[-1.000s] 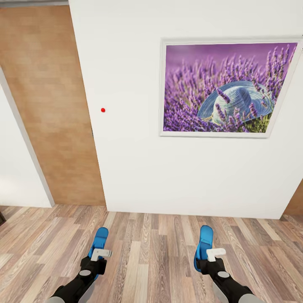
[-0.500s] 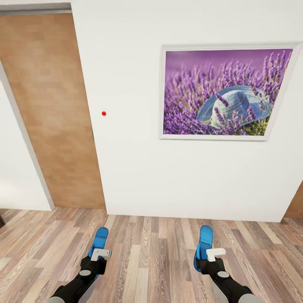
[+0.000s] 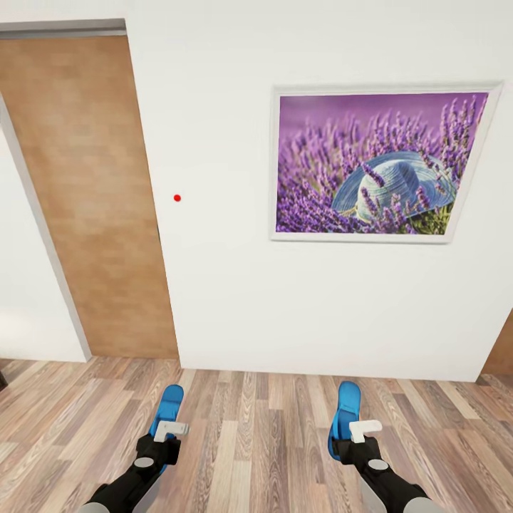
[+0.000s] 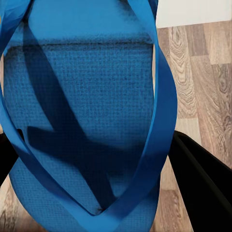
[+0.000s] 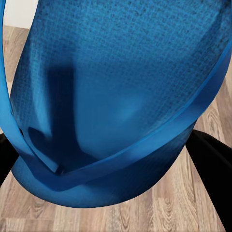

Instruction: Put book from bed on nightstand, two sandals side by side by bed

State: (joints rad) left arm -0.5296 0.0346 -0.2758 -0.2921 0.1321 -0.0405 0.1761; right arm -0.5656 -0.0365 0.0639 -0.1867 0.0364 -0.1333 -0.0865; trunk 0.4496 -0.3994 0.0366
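Looks like the camera has tipped up a bit since a second ago: the lavender picture [image 3: 380,162] and the red dot [image 3: 177,197] sit lower on the white wall [image 3: 228,299], and more of the wooden door [image 3: 92,199] shows. Both arms haven't budged. Left claw [image 3: 169,427] is clamped on one blue sandal [image 3: 169,407], right claw [image 3: 356,429] on the other blue sandal [image 3: 347,412], both held out in front above the wood-plank floor [image 3: 256,442]. Up close, the left one's sole [image 4: 87,121] and straps sit between the dark fingers [image 4: 203,183]; same deal on the right [image 5: 121,106].
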